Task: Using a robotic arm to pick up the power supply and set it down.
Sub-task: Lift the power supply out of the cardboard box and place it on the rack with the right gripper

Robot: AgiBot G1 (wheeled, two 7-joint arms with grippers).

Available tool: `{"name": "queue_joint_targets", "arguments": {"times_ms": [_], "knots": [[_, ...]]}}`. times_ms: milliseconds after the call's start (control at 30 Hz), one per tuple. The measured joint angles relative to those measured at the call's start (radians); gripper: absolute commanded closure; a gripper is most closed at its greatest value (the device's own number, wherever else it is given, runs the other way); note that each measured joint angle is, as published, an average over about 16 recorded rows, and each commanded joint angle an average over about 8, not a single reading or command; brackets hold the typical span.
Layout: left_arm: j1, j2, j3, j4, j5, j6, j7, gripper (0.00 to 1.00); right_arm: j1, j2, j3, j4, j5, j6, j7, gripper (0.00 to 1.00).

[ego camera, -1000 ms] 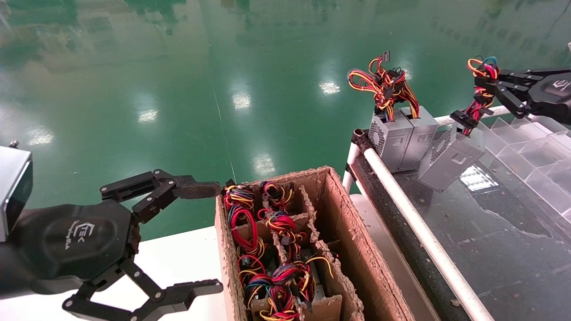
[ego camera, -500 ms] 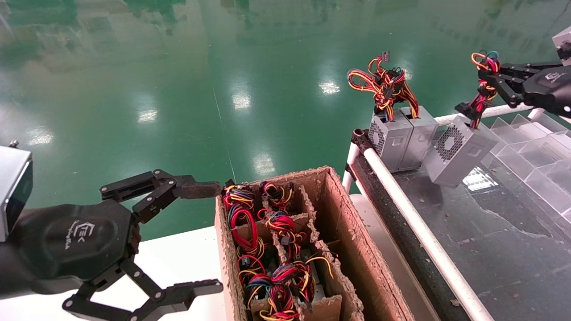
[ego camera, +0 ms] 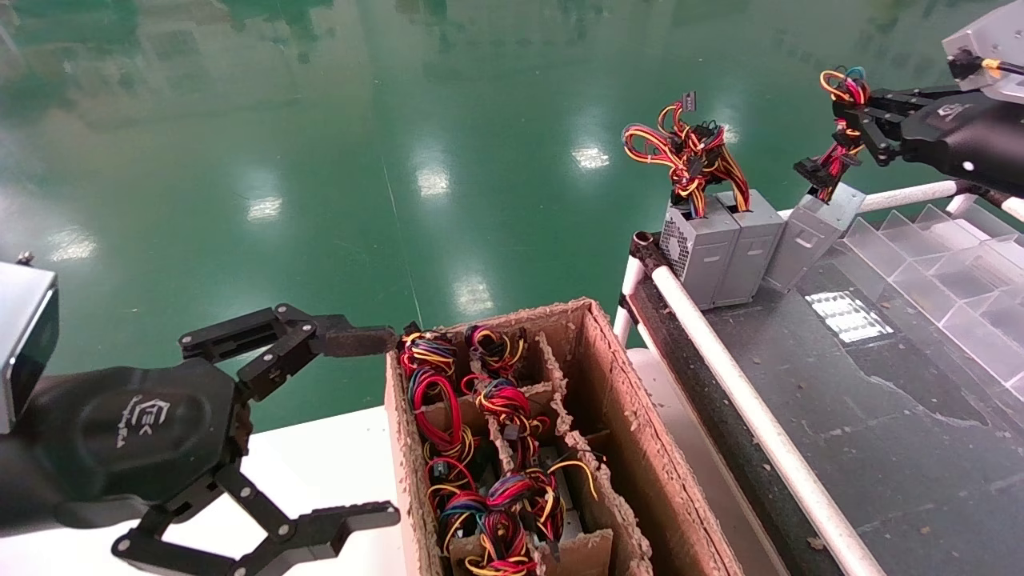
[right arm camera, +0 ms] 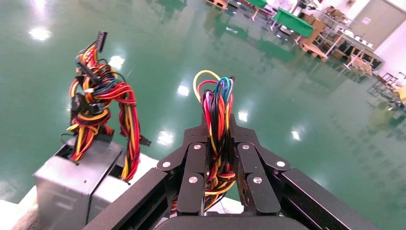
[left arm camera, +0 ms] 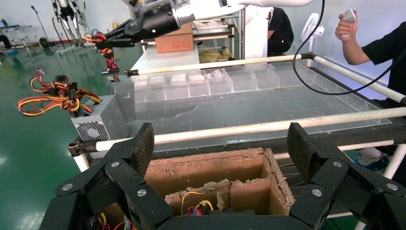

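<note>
At the lower left of the head view we see the left gripper (ego camera: 376, 424), parked over the white desk (ego camera: 320, 472), its fingers spread wide apart and holding nothing. Just right of it stands an open cardboard box (ego camera: 640, 448) with dividers, its left compartments stuffed with red, yellow and blue wire bundles (ego camera: 496, 400), the right side empty. Right of the box a white rail (ego camera: 744, 408) runs diagonally along the edge of a dark desk (ego camera: 880, 432). At the far end of that desk, in the upper right of the frame, two grey units (ego camera: 720, 244) stand upright side by side and touching, their coloured wires (ego camera: 688, 152) rising above them. Just beside them on the right we find the power supply (ego camera: 812, 232), tilted, its lower end at the desk beside the two units; whether it rests there we cannot tell. Its wire bundle (ego camera: 840, 120) runs up into the right gripper (ego camera: 852, 112) at the upper right corner. The right wrist view shows that gripper's fingers (right arm camera: 191, 172) closed tight on the bundle (right arm camera: 218, 124). Clear plastic trays (ego camera: 952, 264) line the desk at the right edge.
</note>
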Motion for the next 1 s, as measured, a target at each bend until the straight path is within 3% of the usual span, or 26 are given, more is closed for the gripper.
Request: {"name": "queue_joint_targets", "arguments": {"times_ms": [367,1000], "knots": [[0.000,0.000,0.001,0.000,0.000,0.000,0.000,0.00,0.000,-0.010,-0.012,-0.011,-0.017,0.039,-0.004,1.00],[0.000,-0.001,0.002,0.000,-0.001,-0.001,0.001,0.00,0.012,0.069,-0.037,-0.009,-0.054,-0.085,0.006,1.00]]}}
